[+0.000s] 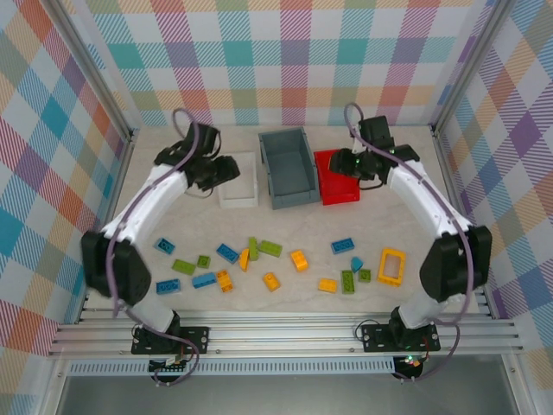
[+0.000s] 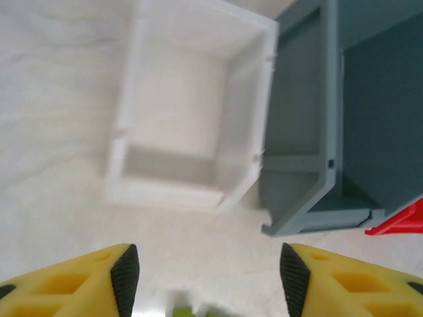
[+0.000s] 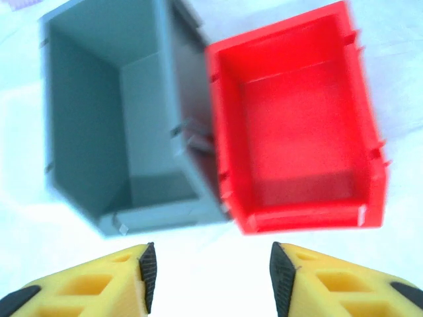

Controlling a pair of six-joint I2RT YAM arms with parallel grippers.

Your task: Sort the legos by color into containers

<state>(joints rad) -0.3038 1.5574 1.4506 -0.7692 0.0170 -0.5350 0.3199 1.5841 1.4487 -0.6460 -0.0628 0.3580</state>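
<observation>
Blue, orange and green legos lie scattered across the near half of the table, among them a blue brick point(image 1: 227, 252), an orange brick point(image 1: 299, 260), a green brick point(image 1: 269, 248) and a hollow yellow frame point(image 1: 391, 266). At the back stand the containers: a white tray point(image 1: 238, 204), a grey bin point(image 1: 294, 197) and a red bin point(image 1: 341, 195). My left gripper point(image 1: 226, 169) hovers open at the white tray's point(image 2: 238, 112) left side, nothing between its fingers. A blurred green lego point(image 2: 182, 309) shows at that view's bottom edge. My right gripper point(image 1: 350, 164) hangs open over the red bin point(image 3: 297, 125), holding nothing.
The grey bin point(image 2: 301, 112) point(image 3: 152, 119) stands tight between the tray and the red bin point(image 2: 396, 223). Checkered walls close the table on three sides. A metal rail runs along the near edge by the arm bases.
</observation>
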